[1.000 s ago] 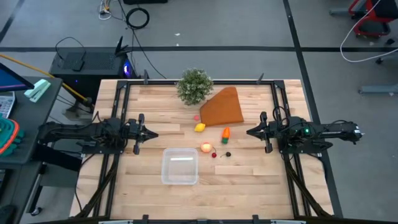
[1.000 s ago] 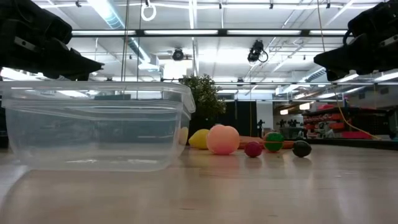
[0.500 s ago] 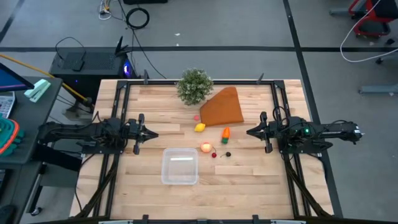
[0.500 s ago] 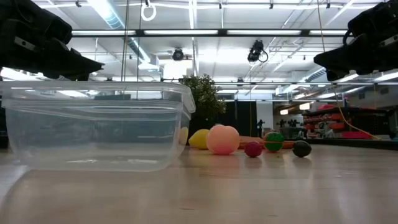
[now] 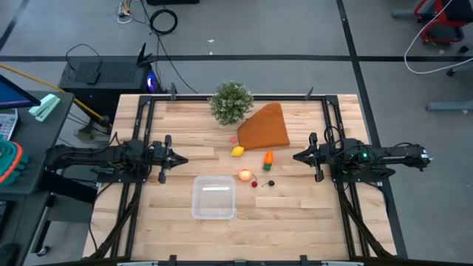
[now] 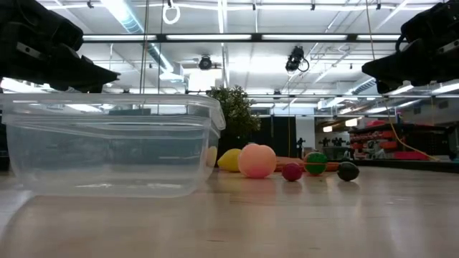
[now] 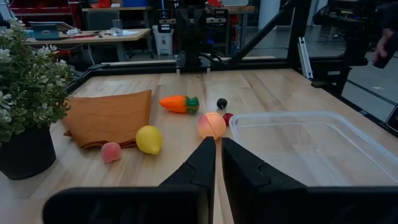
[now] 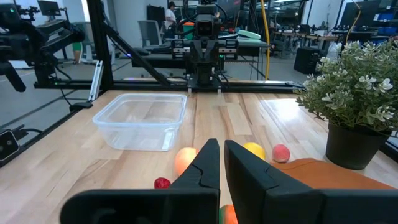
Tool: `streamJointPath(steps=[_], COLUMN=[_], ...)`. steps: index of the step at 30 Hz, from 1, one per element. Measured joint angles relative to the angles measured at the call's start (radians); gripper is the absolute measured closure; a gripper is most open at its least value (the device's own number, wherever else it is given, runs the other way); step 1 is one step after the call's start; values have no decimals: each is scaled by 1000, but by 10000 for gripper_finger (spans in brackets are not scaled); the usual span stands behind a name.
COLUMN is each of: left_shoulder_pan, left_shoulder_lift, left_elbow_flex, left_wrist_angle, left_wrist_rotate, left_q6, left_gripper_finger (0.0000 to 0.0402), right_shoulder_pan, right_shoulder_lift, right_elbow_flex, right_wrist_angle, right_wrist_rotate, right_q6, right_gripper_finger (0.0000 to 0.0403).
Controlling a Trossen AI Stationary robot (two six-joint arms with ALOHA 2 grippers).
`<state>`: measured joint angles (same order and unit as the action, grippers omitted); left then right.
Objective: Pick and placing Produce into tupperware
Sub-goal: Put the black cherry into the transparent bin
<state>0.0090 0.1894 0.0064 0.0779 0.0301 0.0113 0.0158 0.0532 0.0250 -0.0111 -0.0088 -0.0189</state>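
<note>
The clear square tupperware [image 5: 214, 197] stands on its base near the table's near middle, with nothing in it [image 7: 311, 146] [image 8: 143, 121] [image 6: 107, 143]. The produce lies on the wood beyond it: yellow lemon [image 5: 237, 151] [image 7: 149, 139], orange carrot [image 5: 268, 157] [image 7: 178, 104], peach-pink ball [image 5: 245, 175] [image 6: 257, 160], a red bit [image 5: 254, 184] [image 6: 291, 171], a dark bit [image 5: 270, 183] [image 6: 348, 171] and a small pink piece [image 5: 233, 138]. My left gripper [image 5: 183, 158] [image 7: 218, 158] hovers shut left of the produce. My right gripper [image 5: 295, 156] [image 8: 222, 162] hovers shut to its right. Both point inward.
A bushy green potted plant [image 5: 231, 102] stands at the table's far middle. An orange-brown wedge of cloth [image 5: 264, 128] lies beside it, just behind the lemon and carrot. Bare wood [image 5: 295, 214] spreads right of the tupperware. Black rails [image 5: 140, 133] run along both table sides.
</note>
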Motion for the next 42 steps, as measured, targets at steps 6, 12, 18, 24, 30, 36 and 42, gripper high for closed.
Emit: streamJointPath(steps=[6, 12, 18, 24, 30, 36, 42], left_shoulder_pan=[0, 0, 0, 0, 0, 0, 0], left_shoulder_lift=[0, 0, 0, 0, 0, 0, 0], left_elbow_flex=[0, 0, 0, 0, 0, 0, 0], left_wrist_angle=[0, 0, 0, 0, 0, 6, 84], left_wrist_rotate=[0, 0, 0, 0, 0, -11, -12], left_q6=[1, 1, 1, 1, 1, 12, -59], left_gripper_finger=[371, 376, 369, 367, 375, 378, 371], right_shoulder_pan=[0, 0, 0, 0, 0, 0, 0], right_shoulder_lift=[0, 0, 0, 0, 0, 0, 0], right_elbow_flex=[0, 0, 0, 0, 0, 0, -3], right_wrist_angle=[0, 0, 0, 0, 0, 0, 47], right_wrist_rotate=[0, 0, 0, 0, 0, 3, 47], right_q6=[0, 0, 3, 25, 79, 115, 263], right_gripper_finger=[403, 403, 403, 403, 403, 403, 403])
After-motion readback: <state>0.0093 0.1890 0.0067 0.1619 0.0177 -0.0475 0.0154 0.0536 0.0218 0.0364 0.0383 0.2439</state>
